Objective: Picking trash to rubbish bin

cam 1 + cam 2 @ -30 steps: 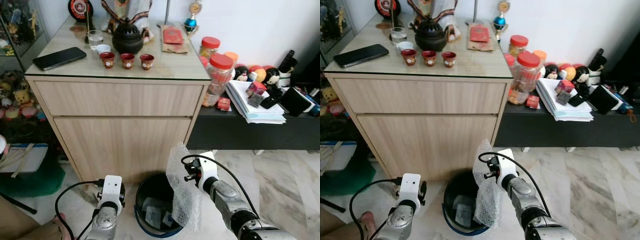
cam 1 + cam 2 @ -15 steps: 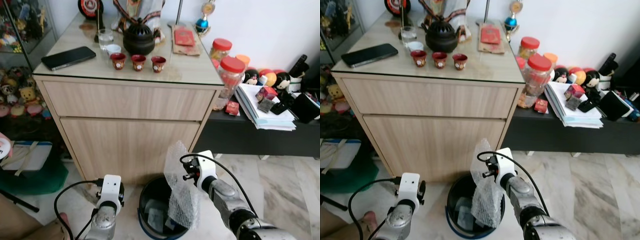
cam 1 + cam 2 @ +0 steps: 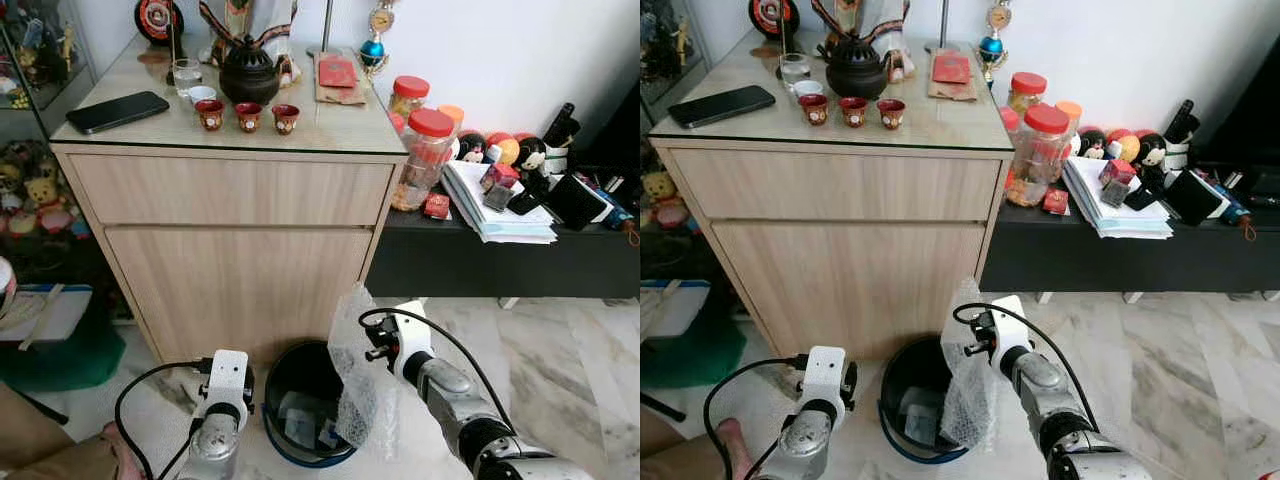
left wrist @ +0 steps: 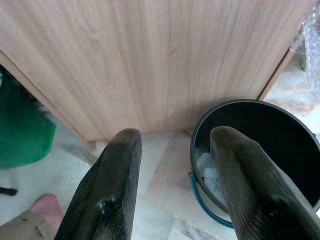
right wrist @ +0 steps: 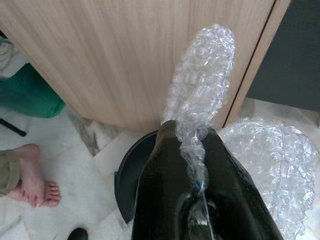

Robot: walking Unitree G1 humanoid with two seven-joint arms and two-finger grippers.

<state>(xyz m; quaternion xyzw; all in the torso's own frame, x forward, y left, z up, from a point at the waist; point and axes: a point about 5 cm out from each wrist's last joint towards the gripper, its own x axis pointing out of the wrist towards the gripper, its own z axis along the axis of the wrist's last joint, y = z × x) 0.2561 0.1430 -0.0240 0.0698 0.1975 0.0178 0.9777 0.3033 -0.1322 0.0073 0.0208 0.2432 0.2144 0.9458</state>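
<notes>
A sheet of clear bubble wrap hangs from my right gripper, which is shut on it, over the right rim of a black rubbish bin with a blue handle. In the right wrist view the bubble wrap is pinched between the black fingers, and its loose end billows beside them. The bin stands on the floor against a wooden cabinet and holds some paper scraps. My left gripper is open, low to the left of the bin, with nothing between its fingers.
The wooden cabinet rises right behind the bin, carrying a phone, small cups and a dark pot. A low black shelf with jars and papers lies to the right. A person's bare foot rests on the floor at left, by a green bag.
The head camera has shifted, so the whole scene sits differently. The bubble wrap still hangs from my right gripper over the bin's right rim; both arms look much the same.
</notes>
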